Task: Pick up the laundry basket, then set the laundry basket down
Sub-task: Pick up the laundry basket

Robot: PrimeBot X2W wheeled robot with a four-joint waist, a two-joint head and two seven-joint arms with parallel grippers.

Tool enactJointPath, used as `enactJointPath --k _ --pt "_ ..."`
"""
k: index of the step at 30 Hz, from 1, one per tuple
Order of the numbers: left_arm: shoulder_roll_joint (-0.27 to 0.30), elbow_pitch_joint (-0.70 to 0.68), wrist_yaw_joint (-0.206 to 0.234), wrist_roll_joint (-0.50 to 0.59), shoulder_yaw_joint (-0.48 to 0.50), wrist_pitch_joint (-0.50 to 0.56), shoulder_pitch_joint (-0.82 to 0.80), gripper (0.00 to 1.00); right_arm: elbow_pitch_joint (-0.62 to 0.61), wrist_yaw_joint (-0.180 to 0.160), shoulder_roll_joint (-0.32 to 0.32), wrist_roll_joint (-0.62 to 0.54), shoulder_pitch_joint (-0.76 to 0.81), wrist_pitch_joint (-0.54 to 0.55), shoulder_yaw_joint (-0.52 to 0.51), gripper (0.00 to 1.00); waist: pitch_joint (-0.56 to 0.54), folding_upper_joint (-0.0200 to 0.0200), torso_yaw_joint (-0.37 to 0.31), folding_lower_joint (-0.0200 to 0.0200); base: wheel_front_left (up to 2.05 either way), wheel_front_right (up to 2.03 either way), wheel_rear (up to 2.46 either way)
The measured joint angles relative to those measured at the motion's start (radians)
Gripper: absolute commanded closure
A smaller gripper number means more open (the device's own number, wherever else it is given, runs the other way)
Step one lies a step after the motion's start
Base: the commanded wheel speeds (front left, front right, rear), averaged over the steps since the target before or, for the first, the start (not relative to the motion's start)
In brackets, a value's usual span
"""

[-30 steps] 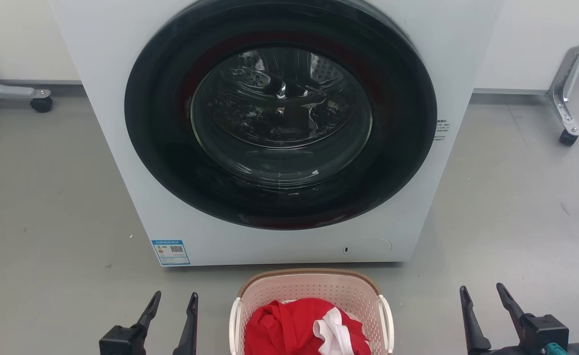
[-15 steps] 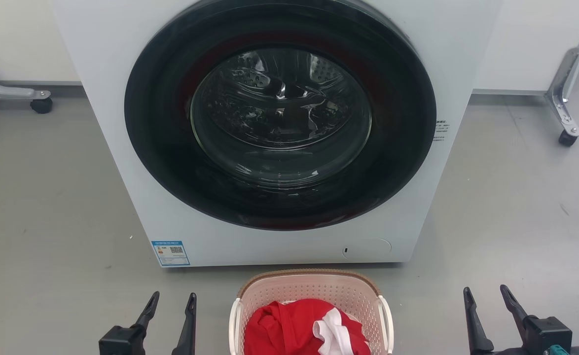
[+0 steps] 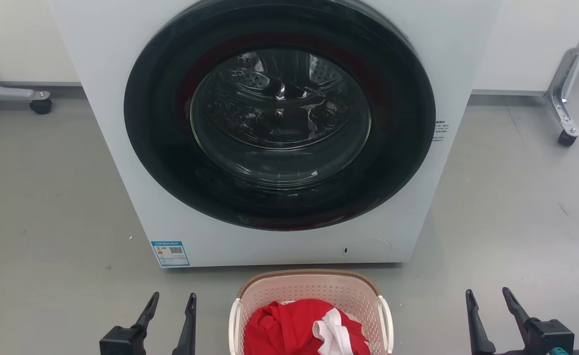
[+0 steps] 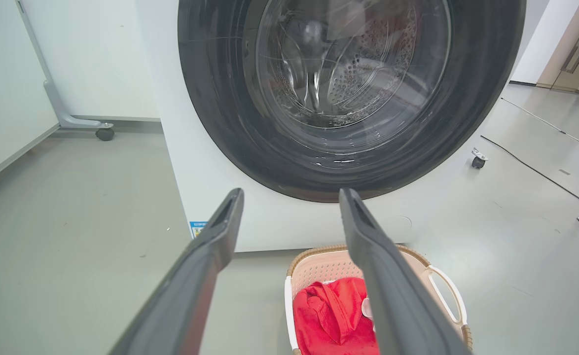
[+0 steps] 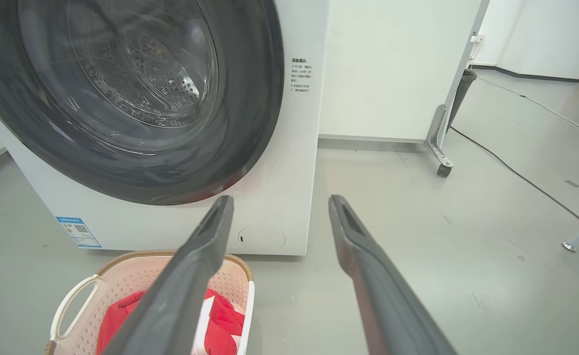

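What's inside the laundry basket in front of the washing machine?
Inside the laundry basket lies a crumpled red garment with a white cloth bunched on it. They cover the basket's floor, so anything underneath cannot be seen.

Bright, even light is spread over the grey floor (image 3: pixel 48 197). Glare streaks are seen on the round dark glass door (image 3: pixel 279 118) of the white washing machine (image 3: pixel 270 246). Near the wrist lens, the left gripper's (image 4: pixel 290 193) long dark fingers (image 4: pixel 196 281) are softened; edges are bowed.
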Motion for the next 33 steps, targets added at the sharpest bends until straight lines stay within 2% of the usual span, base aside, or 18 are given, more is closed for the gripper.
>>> enactJointPath --k 10,22,33 --pt "-0.005 -0.021 0.000 0.001 0.008 0.000 0.000 0.00 -0.018 0.000 0.000 -0.005 0.003 0.000 -0.006 0.00 0.048 0.0000 -0.002 0.0000 0.00 0.00 0.00" --pt "-0.012 -0.050 -0.004 0.001 0.019 0.000 -0.053 0.00 -0.046 0.000 0.006 -0.015 -0.032 0.000 -0.036 0.00 0.172 0.0000 -0.010 0.0001 0.00 0.00 0.00" --pt "-0.013 -0.057 -0.037 0.000 0.029 -0.003 -0.132 0.00 -0.069 -0.001 0.025 -0.042 -0.089 0.000 -0.050 0.00 0.319 0.0001 -0.014 0.0002 0.00 0.00 0.00"
